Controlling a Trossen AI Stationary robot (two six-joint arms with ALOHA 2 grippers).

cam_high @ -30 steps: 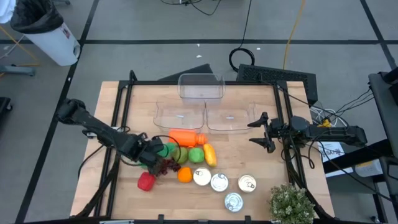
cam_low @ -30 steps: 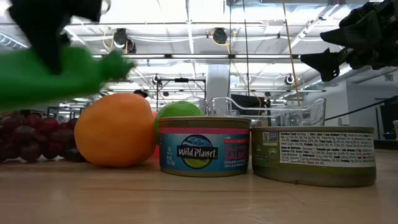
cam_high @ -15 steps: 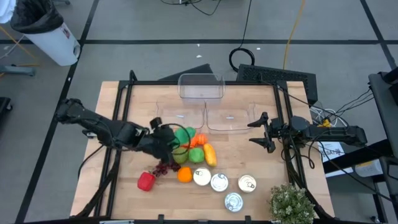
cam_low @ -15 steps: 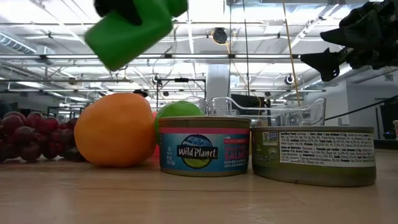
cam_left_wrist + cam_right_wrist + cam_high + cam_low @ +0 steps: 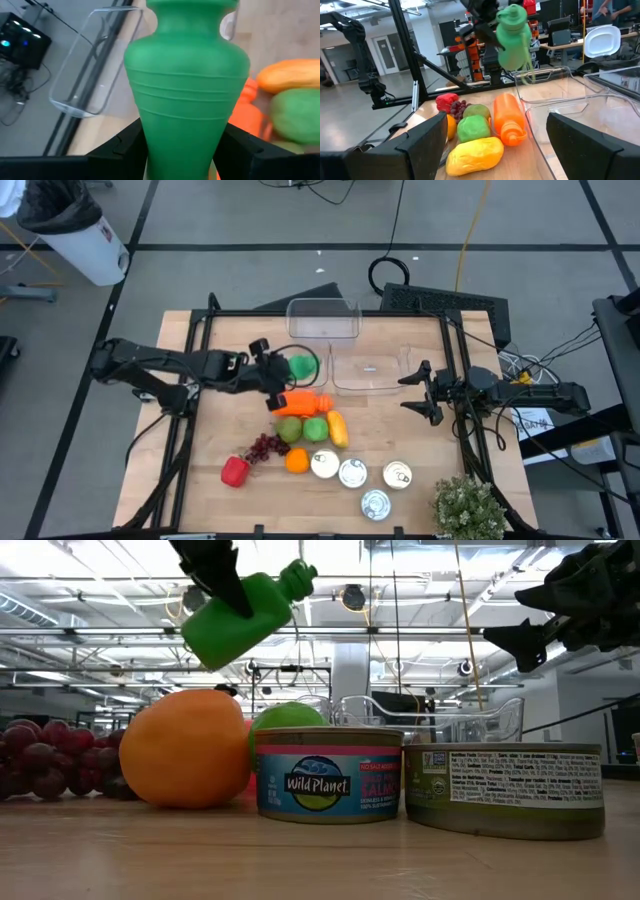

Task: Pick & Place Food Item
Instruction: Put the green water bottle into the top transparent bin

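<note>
The left claw (image 5: pixel 268 369), pinching a green bottle (image 5: pixel 297 365) aloft above the clear containers (image 5: pixel 375 370), should centre it over one before lowering gently, while the right claw (image 5: pixel 424 392) waits spread at the bench (image 5: pixel 200 500) edge.

A white bin (image 5: pixel 85 242) stands on the floor (well off the table), near black cables (image 5: pixel 385 272).

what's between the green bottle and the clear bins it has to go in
Nothing visible. The left gripper holds the green bottle in the air, clear of the food pile, already at the edge of the nearest clear bin. The right gripper waits on the bins' far side, open.
</note>
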